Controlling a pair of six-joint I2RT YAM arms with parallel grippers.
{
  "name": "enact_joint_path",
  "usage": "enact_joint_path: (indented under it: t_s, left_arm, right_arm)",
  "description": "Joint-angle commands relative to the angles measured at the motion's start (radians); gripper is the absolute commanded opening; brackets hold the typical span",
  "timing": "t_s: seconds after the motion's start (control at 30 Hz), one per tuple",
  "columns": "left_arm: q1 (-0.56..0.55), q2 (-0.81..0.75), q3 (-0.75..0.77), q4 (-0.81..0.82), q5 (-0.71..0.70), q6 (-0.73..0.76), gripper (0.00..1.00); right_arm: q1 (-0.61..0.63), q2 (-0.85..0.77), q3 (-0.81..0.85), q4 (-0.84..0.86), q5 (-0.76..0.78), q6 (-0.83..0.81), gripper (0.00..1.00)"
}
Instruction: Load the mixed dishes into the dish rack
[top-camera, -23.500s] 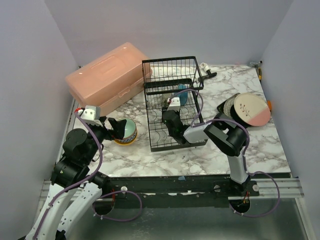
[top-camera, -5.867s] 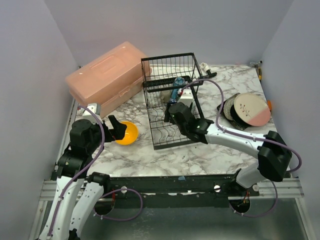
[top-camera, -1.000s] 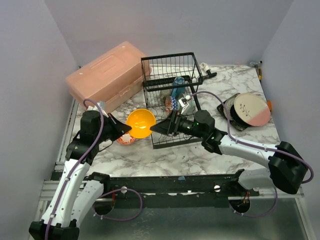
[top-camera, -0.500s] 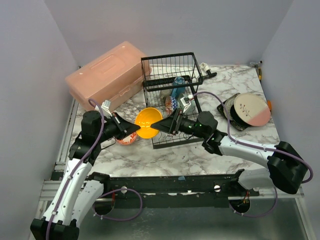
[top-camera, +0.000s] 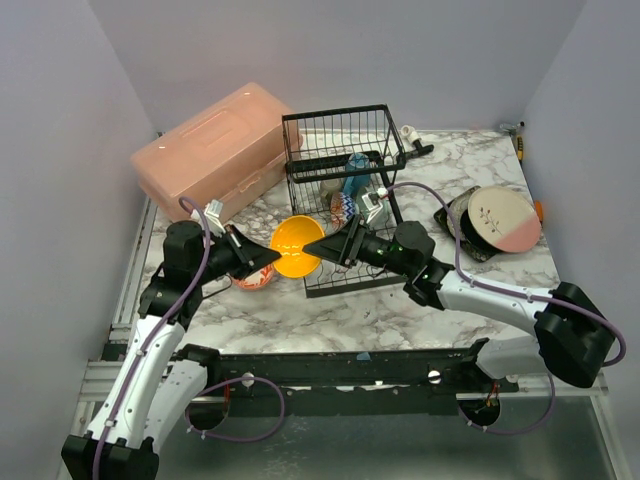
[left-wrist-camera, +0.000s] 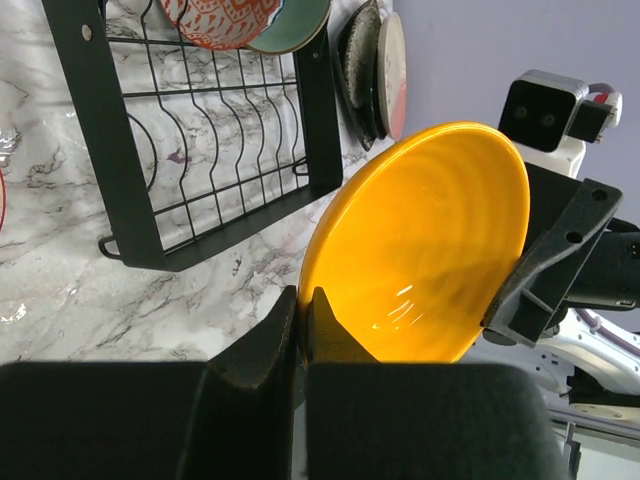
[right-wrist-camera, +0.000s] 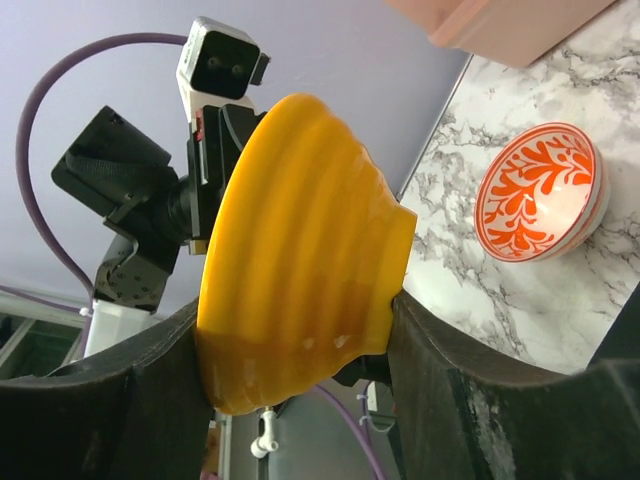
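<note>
Rack (top-camera: 335, 158): partly loaded; bowls (left-wrist-camera: 215, 15) are seen inside.
Plates (top-camera: 495, 222): not yet loaded, stacked on the table (top-camera: 350, 310) at the right, well apart from the rack.
Yellow bowl (top-camera: 292, 246): held in the air just left of the rack's near corner. Its rim is clamped by the left fingers (left-wrist-camera: 270, 340). Its body is gripped by the right fingers (right-wrist-camera: 150, 400).
Red bowl (right-wrist-camera: 540, 190): lies on the table, unloaded.
The rack's contents are partly hidden by the right arm. A beige mug can be made out.
</note>
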Motion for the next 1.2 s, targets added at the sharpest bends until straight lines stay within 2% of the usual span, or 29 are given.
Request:
enact_joint_path:
  t_s: [0.0,0.03,0.07,0.1,0.17,0.23,0.3,0.47,0.67,0.77,0.97,1.17]
  left_arm:
    - [0.001,0.021,0.02,0.002,0.0,0.037,0.0]
    - [0.0,0.025,0.028,-0.019,-0.004,0.049,0.0]
    - [0.0,0.032,0.04,-0.038,-0.013,0.067,0.12]
    - [0.0,0.035,0.051,-0.064,-0.026,0.091,0.32]
    - [0.0,0.034,0.066,-0.098,-0.045,0.126,0.59]
    - [0.0,0.022,0.079,-0.128,-0.07,0.163,0.74]
    - [0.001,0.011,0.104,-0.171,-0.099,0.208,0.83]
    - [0.001,-0.006,0.207,-0.305,-0.19,0.374,0.92]
    - [0.0,-0.034,0.26,-0.368,-0.303,0.53,0.92]
    - [0.001,-0.043,0.251,-0.37,-0.352,0.582,0.92]
    - [0.0,-0.06,0.22,-0.346,-0.418,0.606,0.92]
    - [0.0,-0.082,0.154,-0.294,-0.455,0.618,0.92]
  right_arm:
    - [0.006,0.008,0.018,0.043,-0.016,0.019,0.21]
    - [0.006,0.007,0.018,0.043,-0.014,0.021,0.07]
    - [0.006,0.005,0.016,0.032,-0.002,0.022,0.0]
    - [0.006,-0.003,0.01,0.024,0.01,0.024,0.0]
    - [0.006,-0.023,-0.009,0.01,0.036,0.015,0.0]
    - [0.004,-0.058,-0.024,-0.044,0.083,-0.003,0.0]
    - [-0.007,-0.097,-0.03,-0.124,0.125,-0.037,0.0]
    - [-0.053,-0.222,0.004,-0.493,0.319,-0.215,0.0]
    - [-0.057,-0.325,0.116,-0.924,0.723,-0.468,0.0]
    - [-0.057,-0.338,0.154,-1.016,0.802,-0.584,0.0]
    - [-0.056,-0.325,0.17,-1.082,0.863,-0.757,0.0]
    - [-0.057,-0.283,0.173,-1.06,0.79,-0.887,0.0]
